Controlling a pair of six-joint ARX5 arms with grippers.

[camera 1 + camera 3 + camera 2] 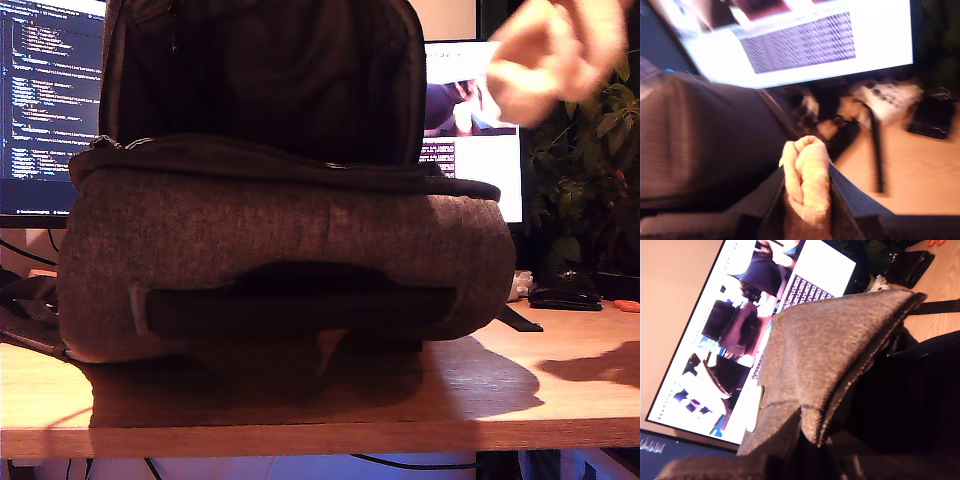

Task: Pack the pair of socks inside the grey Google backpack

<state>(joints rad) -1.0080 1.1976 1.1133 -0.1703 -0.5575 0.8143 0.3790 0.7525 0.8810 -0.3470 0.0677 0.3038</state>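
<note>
While the large grey heathered woven backpack point(290, 270) lay on its side on the pale wooden desk point(560, 395), its dark-lined flap stood open in front of two lit monitors point(470, 110). My second gripper point(807, 200) had its dark jaws pinched on the cream, lumpy rolled pair of socks point(806, 177), held up in the air near the backpack's end towards the exterior view's right, blurred there. My first gripper's jaws stayed hidden; I could not tell their state, only grey fabric point(835, 345) close before its camera.
</note>
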